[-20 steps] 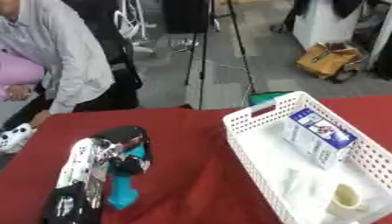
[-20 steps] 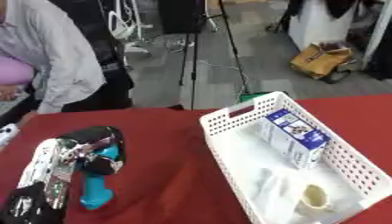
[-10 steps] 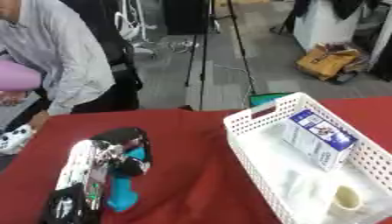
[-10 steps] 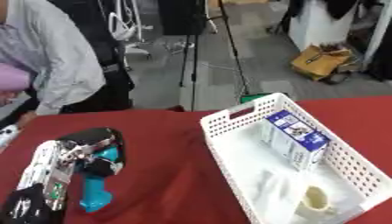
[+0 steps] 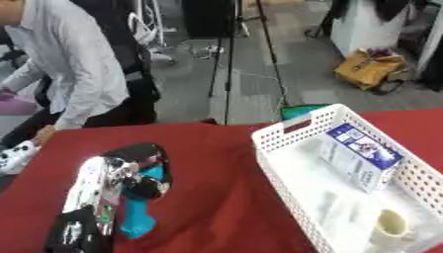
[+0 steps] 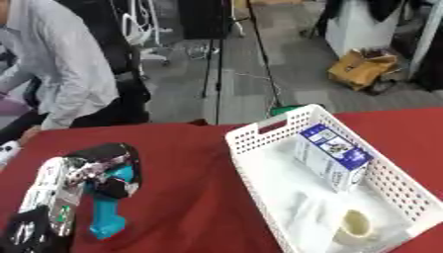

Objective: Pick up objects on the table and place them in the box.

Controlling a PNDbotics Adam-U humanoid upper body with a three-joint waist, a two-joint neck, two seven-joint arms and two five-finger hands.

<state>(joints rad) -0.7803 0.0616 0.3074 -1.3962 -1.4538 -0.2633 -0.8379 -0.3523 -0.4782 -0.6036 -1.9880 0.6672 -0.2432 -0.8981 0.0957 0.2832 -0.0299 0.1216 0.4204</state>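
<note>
The robot's left arm enters from the lower left corner and runs up and slightly right over the red table (image 5: 216, 197), silver forearm segments leading to a black left hand (image 5: 143, 168). The hand lies low over the cloth with its fingers curled round the upper end of a teal object (image 5: 138, 217), an elongated item whose lower end sticks out below the hand and rests on the table. The exact nature of that teal item cannot be made out. The right hand shows in neither view. A white perforated box (image 5: 286, 143) sits on the right side of the table, well apart from the hand, its long axis running toward the lower right. Inside it, a blue and white carton (image 6: 333, 155) lies against the far right wall, a pale cup-shaped item (image 6: 353, 226) sits near the lower end, and a clear or whitish wrapped item (image 5: 342, 212) lies between them on the box floor.
</note>
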